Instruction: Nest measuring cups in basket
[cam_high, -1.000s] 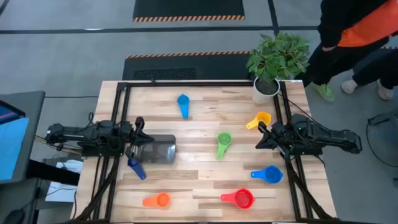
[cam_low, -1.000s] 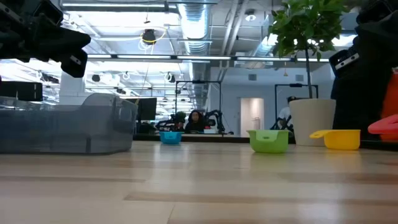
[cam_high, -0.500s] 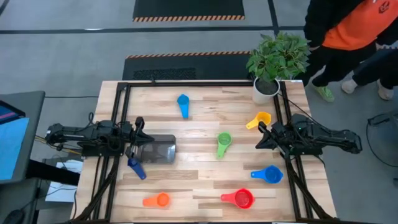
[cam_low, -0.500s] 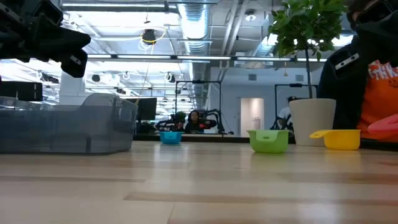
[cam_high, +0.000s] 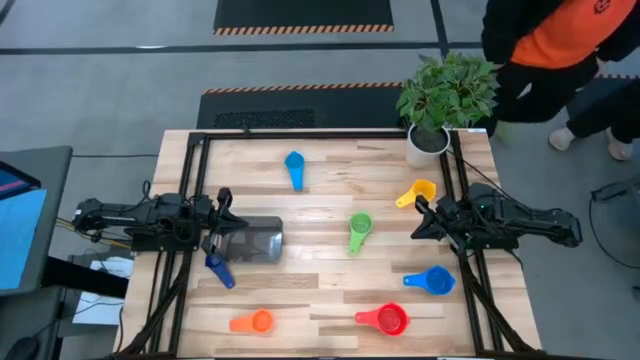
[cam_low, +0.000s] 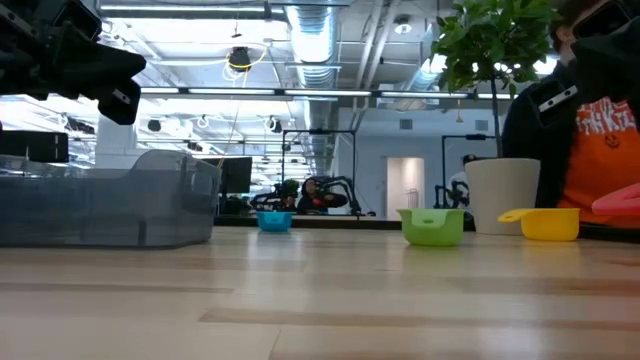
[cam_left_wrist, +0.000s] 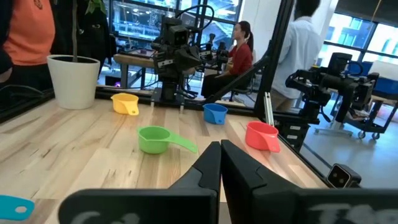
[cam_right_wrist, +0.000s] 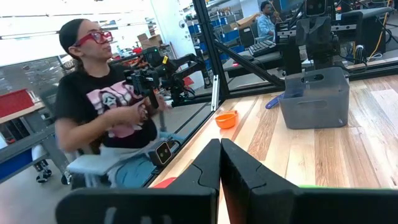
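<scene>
Seven measuring cups rest on their bases on the table: light blue (cam_high: 294, 165), yellow (cam_high: 420, 192), green (cam_high: 359, 228), blue (cam_high: 432, 281), red (cam_high: 388, 319), orange (cam_high: 255, 322) and dark blue (cam_high: 217, 268), the last right beside the basket. The dark grey basket (cam_high: 255, 240) stands left of centre. My left gripper (cam_high: 226, 218) is shut and hovers by the basket's left end, above table height (cam_low: 95, 65). My right gripper (cam_high: 420, 218) is shut and hangs between the yellow and blue cups, touching nothing.
A white plant pot (cam_high: 428, 142) stands at the far right corner. A person in orange and black (cam_high: 545, 45) stands beyond that corner. Another person (cam_right_wrist: 109, 118) sits past the table's near side. Bare wood lies between the basket and the green cup.
Both arms and all cups have kept still. The person in orange beyond the far right corner has shifted position.
</scene>
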